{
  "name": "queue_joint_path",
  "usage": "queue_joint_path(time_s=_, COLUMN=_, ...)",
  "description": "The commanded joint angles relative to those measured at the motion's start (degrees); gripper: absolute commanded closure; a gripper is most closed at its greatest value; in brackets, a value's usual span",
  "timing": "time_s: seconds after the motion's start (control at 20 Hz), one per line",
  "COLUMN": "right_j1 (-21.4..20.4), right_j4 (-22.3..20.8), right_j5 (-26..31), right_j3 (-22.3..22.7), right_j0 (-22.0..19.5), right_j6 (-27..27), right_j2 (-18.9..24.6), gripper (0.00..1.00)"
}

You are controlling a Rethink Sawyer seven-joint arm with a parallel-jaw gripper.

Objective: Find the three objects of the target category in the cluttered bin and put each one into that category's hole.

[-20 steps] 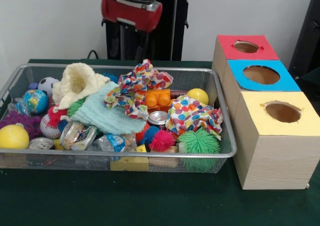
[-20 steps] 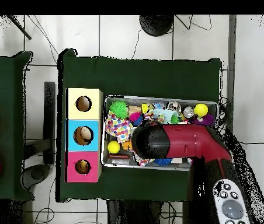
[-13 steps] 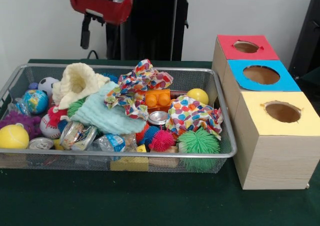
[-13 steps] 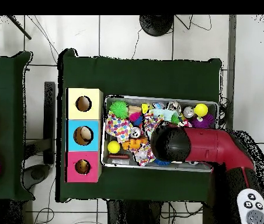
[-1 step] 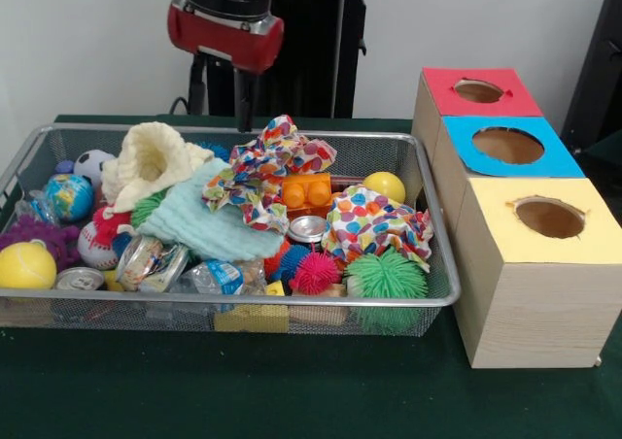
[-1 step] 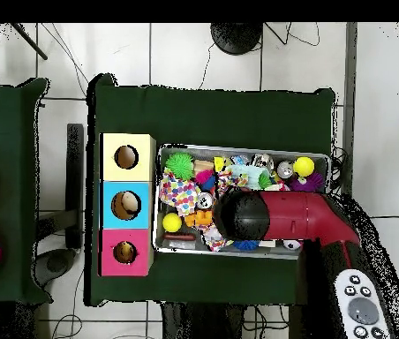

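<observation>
My gripper [image 5: 221, 107] hangs open above the middle of the wire bin [image 5: 442, 293], with nothing between its two black fingers [image 5: 244, 99]. Right below and in front lie a multicoloured dotted cloth [image 5: 267, 162], a cream knitted cloth [image 5: 151, 159] and a mint cloth [image 5: 199, 220]. An orange brick [image 5: 306, 190], a yellow ball [image 5: 385, 185], a green spiky ball [image 5: 386, 276] and a pink spiky ball [image 5: 315, 272] sit further right. In the overhead view the arm's red and black head [image 6: 243, 216] hides the gripper.
Three wooden boxes stand right of the bin, with a red top [image 5: 478, 91], a blue top [image 5: 507, 146] and a yellow top [image 5: 546, 218], each with a round hole. At the bin's left end lie another yellow ball [image 5: 25, 264], a baseball [image 5: 97, 245], a globe ball [image 5: 68, 196] and cans.
The arm's head swung left, then came back right and slightly lower; both fingers now hang over the bin's middle. Nothing in the bin has moved.
</observation>
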Motion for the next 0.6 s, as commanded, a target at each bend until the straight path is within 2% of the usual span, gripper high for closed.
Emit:
queue_joint_path(time_s=0.05, right_j1=1.8, right_j4=1.2, right_j5=-1.7, right_j3=3.6, right_j0=1.3, right_j6=2.8, right_j2=1.7, gripper=0.00)
queue_joint_path(time_s=0.2, right_j1=3.0, right_j4=1.2, right_j5=-4.0, right_j3=3.6, right_j0=3.5, right_j6=6.3, right_j2=0.3, gripper=0.00)
queue_joint_path(time_s=0.5, right_j1=4.3, right_j4=3.1, right_j5=-2.4, right_j3=1.1, right_j0=7.8, right_j6=9.7, right_j2=-1.3, gripper=0.00)
queue_joint_path(time_s=0.6, right_j1=5.8, right_j4=3.3, right_j5=-3.6, right_j3=0.1, right_j0=8.6, right_j6=10.5, right_j2=-1.9, gripper=0.00)
